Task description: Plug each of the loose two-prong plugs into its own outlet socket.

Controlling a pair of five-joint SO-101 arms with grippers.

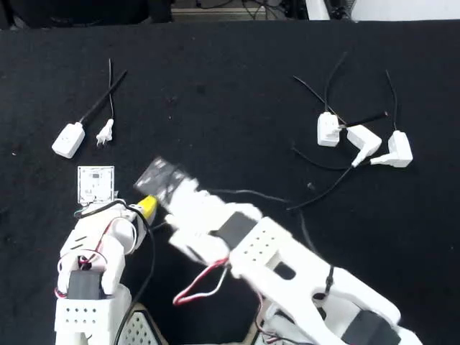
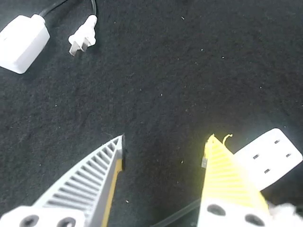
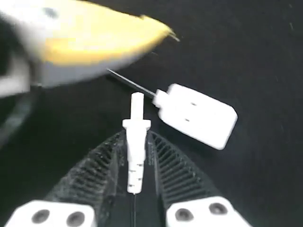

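My right gripper (image 3: 137,142) is shut on a white two-prong plug (image 3: 135,142), prongs pointing away from the wrist. Just past the prongs lies a white outlet socket (image 3: 196,116) with a thin black cord; it also lies beside my left gripper's yellow finger (image 2: 227,175) as the socket (image 2: 270,155). My left gripper (image 2: 163,142) hovers open over bare cloth with nothing between its fingers. From above, the right gripper (image 1: 182,228) sits close beside the left gripper (image 1: 133,206). Farther back lie a loose plug (image 1: 106,133) and a white socket (image 1: 69,140).
A flat white square camera board sits on the left arm's wrist. At the back right is a cluster of white sockets and plugs (image 1: 364,140) with black cords. A black cloth (image 1: 230,86) covers the table. A black cable (image 1: 251,194) trails from the right arm.
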